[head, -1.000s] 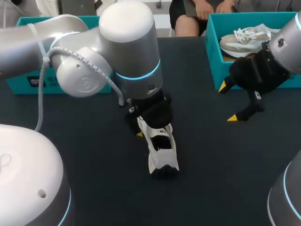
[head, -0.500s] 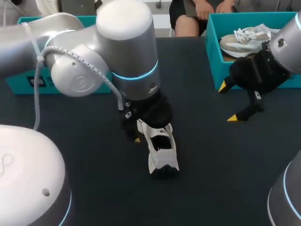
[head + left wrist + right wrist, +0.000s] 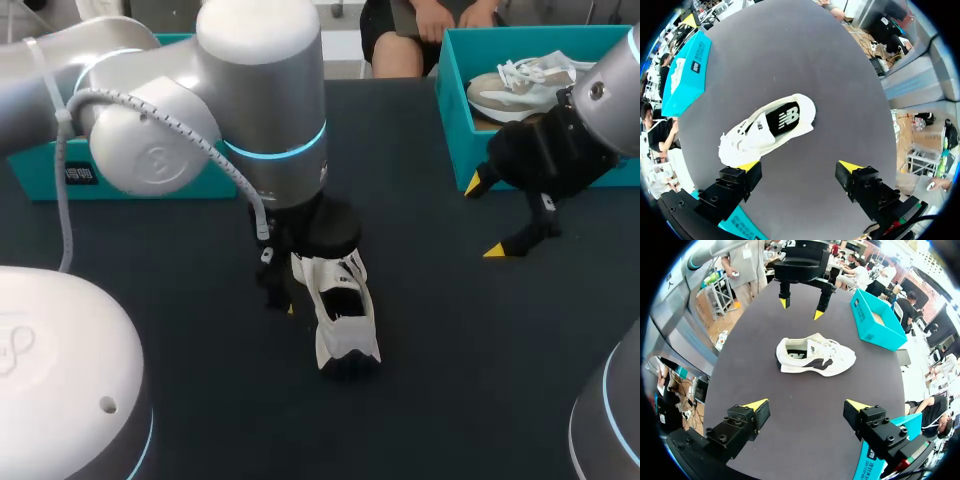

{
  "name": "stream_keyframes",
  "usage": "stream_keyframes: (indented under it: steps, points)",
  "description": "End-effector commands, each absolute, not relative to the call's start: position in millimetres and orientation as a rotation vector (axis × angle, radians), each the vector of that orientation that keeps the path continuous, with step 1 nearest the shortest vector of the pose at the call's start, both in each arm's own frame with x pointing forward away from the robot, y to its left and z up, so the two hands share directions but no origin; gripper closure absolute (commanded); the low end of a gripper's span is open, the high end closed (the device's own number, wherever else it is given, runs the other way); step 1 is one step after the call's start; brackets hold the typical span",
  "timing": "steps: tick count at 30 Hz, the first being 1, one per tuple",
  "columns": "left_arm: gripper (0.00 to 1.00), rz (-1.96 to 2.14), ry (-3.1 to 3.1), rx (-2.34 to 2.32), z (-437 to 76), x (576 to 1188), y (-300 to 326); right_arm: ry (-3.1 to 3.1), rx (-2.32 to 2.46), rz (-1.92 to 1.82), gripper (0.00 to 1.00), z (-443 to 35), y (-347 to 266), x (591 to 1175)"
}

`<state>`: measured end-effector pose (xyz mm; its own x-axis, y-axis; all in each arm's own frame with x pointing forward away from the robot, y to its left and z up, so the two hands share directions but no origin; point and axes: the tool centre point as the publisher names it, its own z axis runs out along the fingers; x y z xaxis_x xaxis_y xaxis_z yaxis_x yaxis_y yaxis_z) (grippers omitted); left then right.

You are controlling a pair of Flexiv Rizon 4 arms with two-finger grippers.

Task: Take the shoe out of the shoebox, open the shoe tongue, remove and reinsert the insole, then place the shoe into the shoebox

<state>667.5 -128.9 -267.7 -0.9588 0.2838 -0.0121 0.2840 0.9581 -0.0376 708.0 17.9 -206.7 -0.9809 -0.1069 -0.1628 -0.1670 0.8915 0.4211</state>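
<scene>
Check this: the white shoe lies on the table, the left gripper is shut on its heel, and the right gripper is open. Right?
No. The left gripper is open, not shut on the heel: the left wrist view shows its fingers wide apart, the white shoe ahead of them on the table. The right gripper is open.

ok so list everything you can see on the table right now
white shoe: one, white with black inside, mid-table
second shoe: one, pale grey and white, inside the right shoebox
right shoebox: one, teal, far right of table
left shoebox: one, teal, far left, partly behind the left arm
table: one, black
left gripper: one, black with yellow tips, open, over the white shoe
right gripper: one, black with yellow tips, open, empty, by the right shoebox
</scene>
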Motion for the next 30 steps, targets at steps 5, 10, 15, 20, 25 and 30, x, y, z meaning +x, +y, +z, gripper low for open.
stream_keyframes:
  steps: [5,10,15,20,25,30]
  points:
    - [0.0,0.004,3.093,0.359,-301.2,643.0,-154.0,2.924,-0.211,0.664,0.0,-207.5,18.7,708.1]
    - [0.0,0.011,3.014,0.292,-317.0,626.2,-167.3,2.924,-0.211,0.664,0.0,-207.5,18.7,708.1]
    - [0.0,-0.028,3.006,0.221,-330.7,617.5,-183.1,2.924,-0.211,0.664,0.0,-207.5,18.7,708.1]
    - [0.0,-0.053,3.011,0.177,-342.4,610.3,-194.0,2.924,-0.211,0.664,0.0,-207.5,18.7,708.1]
    - [0.0,-0.065,3.012,0.146,-353.9,607.5,-198.6,2.924,-0.211,0.664,0.0,-207.5,18.7,708.1]
    - [0.0,-0.073,3.016,0.113,-366.2,611.4,-199.9,2.924,-0.211,0.664,0.0,-207.5,18.7,708.1]
